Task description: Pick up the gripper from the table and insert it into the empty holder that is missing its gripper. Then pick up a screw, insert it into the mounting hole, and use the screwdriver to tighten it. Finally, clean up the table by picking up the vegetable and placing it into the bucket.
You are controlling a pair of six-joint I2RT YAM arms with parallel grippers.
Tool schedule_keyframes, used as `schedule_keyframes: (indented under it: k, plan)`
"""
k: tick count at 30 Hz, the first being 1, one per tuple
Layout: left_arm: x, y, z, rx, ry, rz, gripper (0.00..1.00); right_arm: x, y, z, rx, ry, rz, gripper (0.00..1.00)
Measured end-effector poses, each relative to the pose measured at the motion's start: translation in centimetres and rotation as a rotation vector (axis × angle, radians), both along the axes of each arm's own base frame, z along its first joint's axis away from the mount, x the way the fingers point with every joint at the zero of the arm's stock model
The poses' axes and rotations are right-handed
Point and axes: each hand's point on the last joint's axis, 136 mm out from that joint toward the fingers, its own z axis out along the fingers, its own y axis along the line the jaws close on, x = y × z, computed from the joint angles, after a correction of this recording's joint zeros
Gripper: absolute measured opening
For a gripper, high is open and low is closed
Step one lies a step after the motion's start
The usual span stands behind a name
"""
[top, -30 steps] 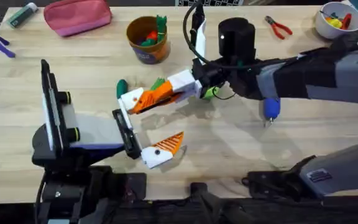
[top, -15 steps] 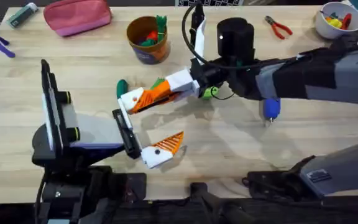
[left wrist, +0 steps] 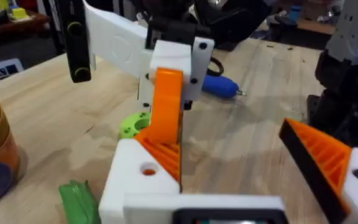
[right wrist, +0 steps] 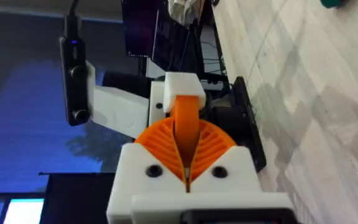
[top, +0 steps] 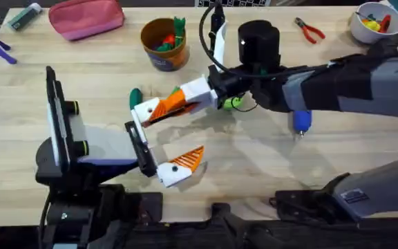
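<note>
The gripper [top: 166, 107], a small orange ribbed piece, is pinched by my right gripper [top: 184, 99], which reaches in from the right and is shut on it. The piece's far end meets the holder [top: 144, 111], the white finger base of my left arm's upper finger. In the left wrist view the orange piece [left wrist: 166, 109] stands slanted in that white base [left wrist: 143, 180]. My left gripper [top: 166, 138] is open wide, its other finger carrying an orange pad [top: 188, 160]. The blue screwdriver [top: 301, 122] lies partly under the right arm. A green vegetable [top: 135, 95] lies beside the holder. The bucket [top: 163, 43] stands behind.
A green disc [top: 233, 102] lies under the right wrist. A black cylinder [top: 259, 41] stands behind it. Red pliers [top: 311, 30] and a white bowl [top: 373, 21] sit at the far right, a pink pouch [top: 85, 17] at the far left.
My right gripper has shifted slightly left and away with the orange piece still held against the holder. The left arm has not moved.
</note>
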Motion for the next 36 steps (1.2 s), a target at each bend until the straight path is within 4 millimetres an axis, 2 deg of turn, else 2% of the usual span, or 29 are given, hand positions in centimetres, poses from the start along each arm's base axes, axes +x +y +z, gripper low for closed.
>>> schedule_keyframes:
  k: [36]
  plan:
    - [0.05,0.02,0.00,-0.003,0.006,0.003,0.985,0.11,0.12,-0.05,-0.006,0.004,-0.010,0.024]
